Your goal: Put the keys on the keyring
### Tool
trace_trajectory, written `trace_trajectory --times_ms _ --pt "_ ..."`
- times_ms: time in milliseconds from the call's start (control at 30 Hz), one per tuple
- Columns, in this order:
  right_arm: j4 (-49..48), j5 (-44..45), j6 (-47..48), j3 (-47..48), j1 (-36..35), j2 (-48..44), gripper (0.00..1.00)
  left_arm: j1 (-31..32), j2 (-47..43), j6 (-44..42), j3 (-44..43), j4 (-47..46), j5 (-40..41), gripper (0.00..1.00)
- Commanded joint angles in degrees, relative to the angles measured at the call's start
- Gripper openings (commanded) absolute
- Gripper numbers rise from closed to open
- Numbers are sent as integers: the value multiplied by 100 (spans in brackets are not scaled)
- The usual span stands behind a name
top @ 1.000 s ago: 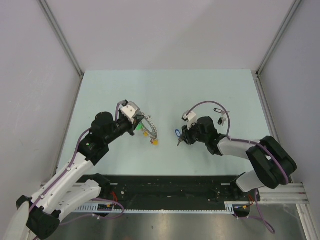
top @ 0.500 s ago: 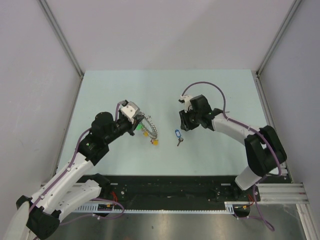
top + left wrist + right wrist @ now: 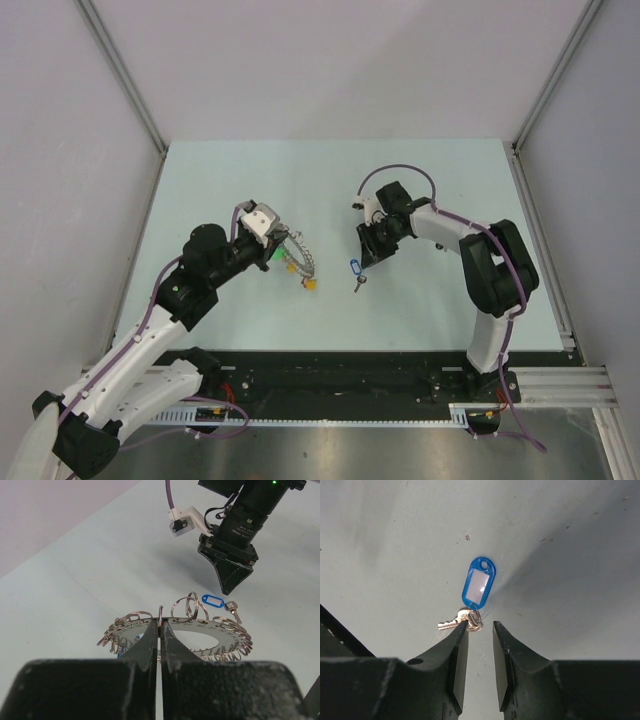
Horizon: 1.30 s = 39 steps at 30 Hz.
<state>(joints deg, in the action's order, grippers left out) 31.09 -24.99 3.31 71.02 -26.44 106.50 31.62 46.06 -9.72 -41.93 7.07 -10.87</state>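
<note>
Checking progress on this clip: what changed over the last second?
The right gripper stayed almost in place over the blue-tagged key, its elbow swinging inward. Its jaws are apart and hold nothing. The key lies where it was. The left gripper stayed shut on the keyring, unmoved.

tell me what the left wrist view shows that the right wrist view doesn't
Only the left wrist view: the keyring clamped in the shut left gripper, and the right gripper seen from outside, poised over the blue-tagged key.
Only the right wrist view: the right gripper's own fingers from behind, with a narrow open gap between them and nothing in it.
Both: that blue-tagged key lying loose on the table.
</note>
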Motion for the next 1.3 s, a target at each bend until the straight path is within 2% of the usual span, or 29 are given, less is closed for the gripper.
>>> trace_trajectory --times_ms 0,367,1267 --pt "266 -515 223 333 51 257 30 -24 -89 -153 -131 -320 -11 0" --pt "424 -735 346 526 104 758 27 -24 -62 -162 -131 -312 -20 0" --pt "486 -937 469 535 139 1004 15 -24 -98 -171 -131 -294 6 0"
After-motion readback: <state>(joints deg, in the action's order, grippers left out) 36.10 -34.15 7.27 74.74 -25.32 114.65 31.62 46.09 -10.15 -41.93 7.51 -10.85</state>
